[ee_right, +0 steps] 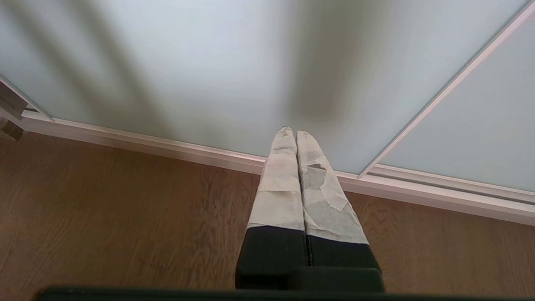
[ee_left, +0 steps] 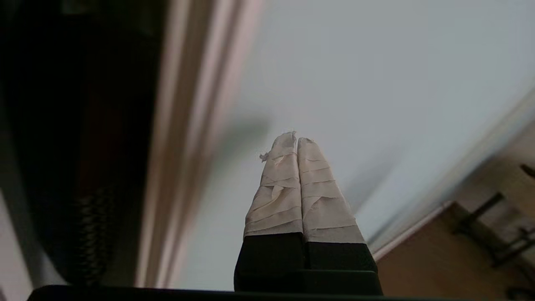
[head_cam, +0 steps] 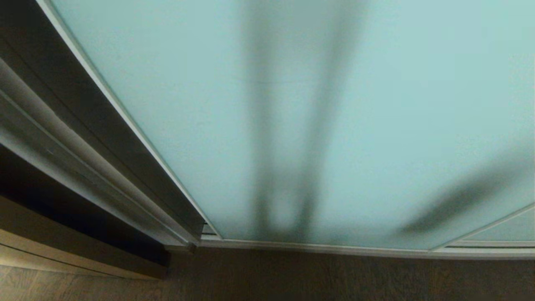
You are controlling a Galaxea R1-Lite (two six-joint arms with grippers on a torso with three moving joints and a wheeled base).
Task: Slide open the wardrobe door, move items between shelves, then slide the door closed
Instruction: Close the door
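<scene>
The sliding wardrobe door [head_cam: 292, 104], frosted pale blue-green glass in a thin silver-white frame, fills most of the head view. Neither arm shows there, only dark shadows on the glass. In the left wrist view my left gripper [ee_left: 296, 140] is shut and empty, its taped fingers [ee_left: 281, 188] raised in front of the door glass [ee_left: 376, 83], close to the door's side frame [ee_left: 184, 146]. My right gripper [ee_right: 291, 133] is shut and empty too, hanging low over the wooden floor [ee_right: 104, 209] before the door's bottom rail [ee_right: 167, 146]. The items and shelves are hidden.
Left of the door, the dark wardrobe side and silver frame profiles [head_cam: 62, 138] run down to the wooden floor [head_cam: 334, 276]. A second glass panel [head_cam: 501, 228] overlaps at the lower right. A tan wooden surface with dark metal rods [ee_left: 493, 217] shows in the left wrist view.
</scene>
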